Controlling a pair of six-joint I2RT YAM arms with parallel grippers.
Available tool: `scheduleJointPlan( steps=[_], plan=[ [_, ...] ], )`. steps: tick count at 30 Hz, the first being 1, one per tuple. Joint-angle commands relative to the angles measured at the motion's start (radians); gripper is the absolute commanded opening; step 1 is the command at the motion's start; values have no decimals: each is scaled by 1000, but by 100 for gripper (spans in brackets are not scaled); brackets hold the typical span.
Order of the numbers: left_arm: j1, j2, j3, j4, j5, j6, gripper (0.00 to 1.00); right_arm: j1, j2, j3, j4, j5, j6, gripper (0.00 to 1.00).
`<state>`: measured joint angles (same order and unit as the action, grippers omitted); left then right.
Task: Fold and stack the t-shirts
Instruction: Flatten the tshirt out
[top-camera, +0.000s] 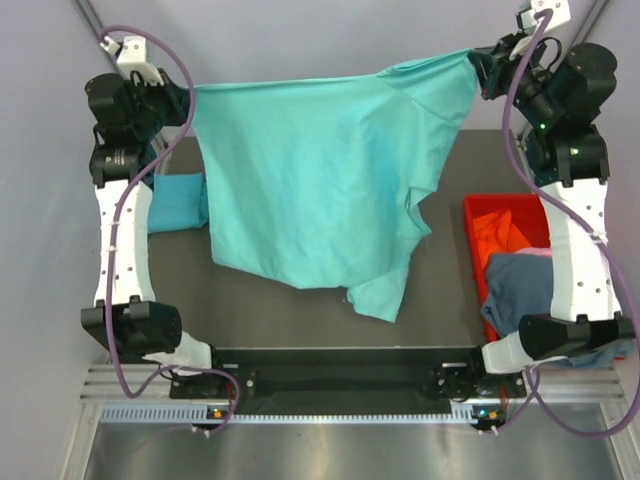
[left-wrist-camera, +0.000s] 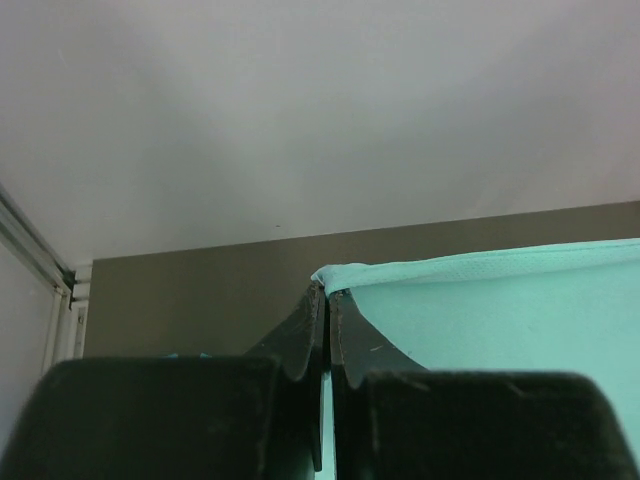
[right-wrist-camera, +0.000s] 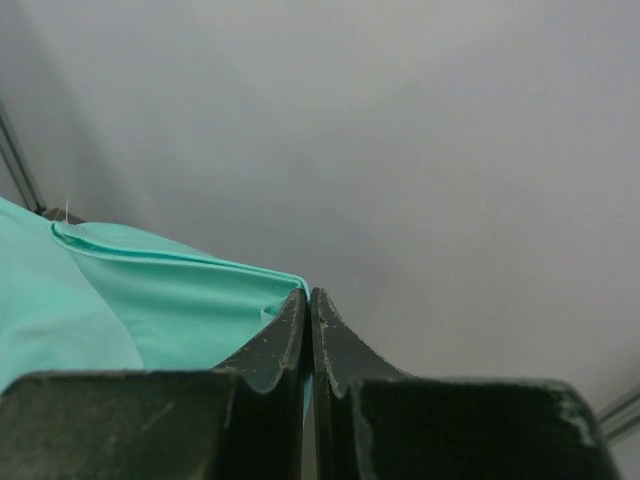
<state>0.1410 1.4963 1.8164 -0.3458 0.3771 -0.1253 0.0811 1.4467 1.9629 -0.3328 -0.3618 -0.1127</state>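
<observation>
A mint-teal t-shirt (top-camera: 320, 180) hangs spread in the air between both arms, its lower edge and one sleeve drooping toward the table. My left gripper (top-camera: 188, 92) is shut on its top left corner; in the left wrist view the cloth edge (left-wrist-camera: 480, 300) is pinched at the closed tips (left-wrist-camera: 327, 290). My right gripper (top-camera: 480, 62) is shut on the top right corner; the right wrist view shows the hem (right-wrist-camera: 170, 290) clamped at the tips (right-wrist-camera: 309, 295). A brighter cyan-blue shirt (top-camera: 178, 203) lies folded at the table's left. A slate grey-blue shirt (top-camera: 520, 285) lies in the crate.
A red plastic crate (top-camera: 480, 215) stands at the right of the dark table (top-camera: 300, 310), holding an orange cloth (top-camera: 500, 235) and the grey-blue shirt. Grey walls surround the table on three sides.
</observation>
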Motion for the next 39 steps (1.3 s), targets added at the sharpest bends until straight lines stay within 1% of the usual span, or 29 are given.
scheduleJointPlan(
  steps=[1,7,12,15,17,23,28,30,31,33,34,35,37,38,39],
  plan=[
    [9,-70,106,94,-32,-14,0,-15,-60,132,91,50,-21,0],
    [9,-157,97,59,-18,3,0,-17,-129,169,48,32,-7,0],
    [8,-270,5,24,16,0,0,-17,-238,76,8,-2,2,0],
    [8,-359,-43,4,13,7,0,-17,-328,21,-12,-11,7,0],
    [8,-387,-61,-5,8,15,0,-21,-356,-1,-23,-15,11,0],
    [8,-452,-69,-16,-15,44,0,-46,-404,25,-46,-34,33,0],
    [8,-418,-60,-12,-18,58,0,-64,-365,60,-41,-45,47,0],
    [9,-387,-91,1,-18,61,0,-66,-338,41,-38,-46,47,0],
    [8,-378,-132,14,-17,64,0,-66,-329,21,-17,-51,47,0],
    [8,-345,-189,31,-12,72,0,-64,-301,-70,6,-72,48,0],
    [8,-332,-263,68,-7,75,0,-64,-289,-103,36,-78,47,0],
    [9,-317,-302,86,-6,81,0,-64,-275,-167,49,-84,42,0],
    [8,-257,-406,151,-7,95,0,-63,-223,-234,98,-86,36,0],
    [8,-228,-428,168,-12,101,0,-64,-200,-289,118,-88,33,0],
    [9,-161,-446,178,-12,110,0,-64,-151,-314,138,-88,33,0]
  ],
)
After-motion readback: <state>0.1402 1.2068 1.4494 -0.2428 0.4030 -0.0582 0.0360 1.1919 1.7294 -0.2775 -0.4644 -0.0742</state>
